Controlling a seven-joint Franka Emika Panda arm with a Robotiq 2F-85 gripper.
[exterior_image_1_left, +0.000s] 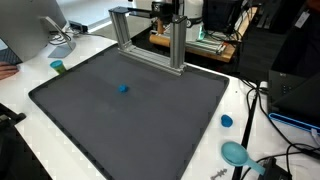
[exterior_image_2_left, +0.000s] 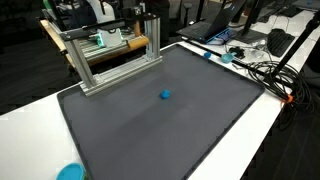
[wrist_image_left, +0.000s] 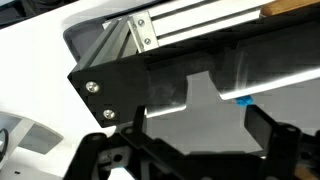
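A small blue object (exterior_image_1_left: 123, 87) lies on the dark grey mat (exterior_image_1_left: 90, 120), and shows in both exterior views (exterior_image_2_left: 165, 95). An aluminium frame (exterior_image_1_left: 150, 45) stands on the mat's far edge (exterior_image_2_left: 110, 60). My gripper (exterior_image_1_left: 168, 12) hangs high behind the frame. In the wrist view its two black fingers (wrist_image_left: 195, 130) are spread apart with nothing held between them. The frame's black bracket (wrist_image_left: 130, 85) fills the middle of that view, and the blue object (wrist_image_left: 243, 100) peeks out beyond the right finger.
A teal cup (exterior_image_1_left: 58, 67) stands left of the mat. A blue cap (exterior_image_1_left: 226, 121) and a teal dish (exterior_image_1_left: 235, 153) lie on the white table to the right, among cables (exterior_image_1_left: 275, 160). Cables (exterior_image_2_left: 270, 72) and a teal item (exterior_image_2_left: 70, 172) border the mat.
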